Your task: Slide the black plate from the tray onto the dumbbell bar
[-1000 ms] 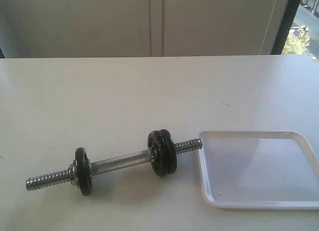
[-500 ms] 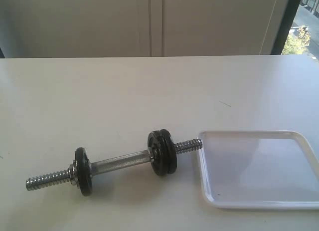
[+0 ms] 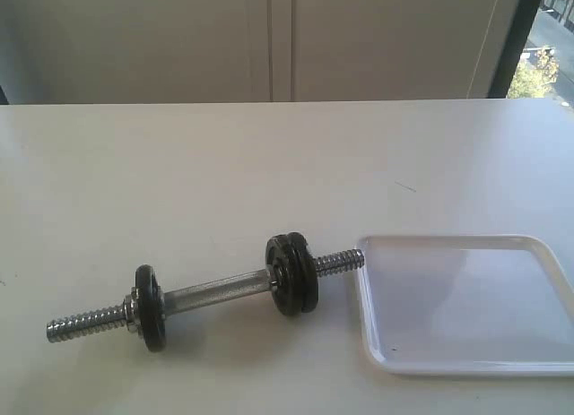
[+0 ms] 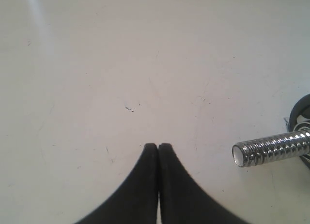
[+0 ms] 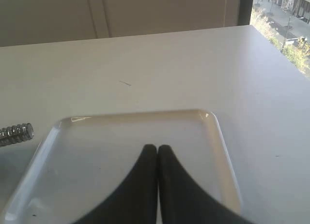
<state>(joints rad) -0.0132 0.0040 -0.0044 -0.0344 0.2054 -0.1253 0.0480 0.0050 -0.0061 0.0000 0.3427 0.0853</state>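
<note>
We find the plate (image 3: 293,274) on the bar (image 3: 215,292), standing on edge as part of a thick black pair of discs pressed together at the bar's tray end; which of the two is the outer one we can make out only roughly. A short run of thread sticks out past the pair, and its tip reaches the near corner of the tray (image 3: 448,239), just beside the rim. The bar lies slantwise on the table (image 3: 224,164), with a single disc (image 3: 150,308) towards its other end and more bare thread beyond that. The tray sits flat on the table to the right of the bar. The right gripper (image 5: 157,147) hangs over the tray (image 5: 145,115), its black fingers pressed together with nothing between them. The bar's threaded tip (image 5: 17,133) shows by the tray's corner in that wrist view, and the plate sits farther along the bar, so it is well apart from this gripper. The left gripper (image 4: 158,145) is likewise pinched closed on nothing, over bare table (image 4: 121,64). The bar's other threaded end (image 4: 271,149) lies near it but clear of the fingertips, with the rim of the single disc (image 4: 302,108) behind, which puts the plate nearly a bar's length away.
</note>
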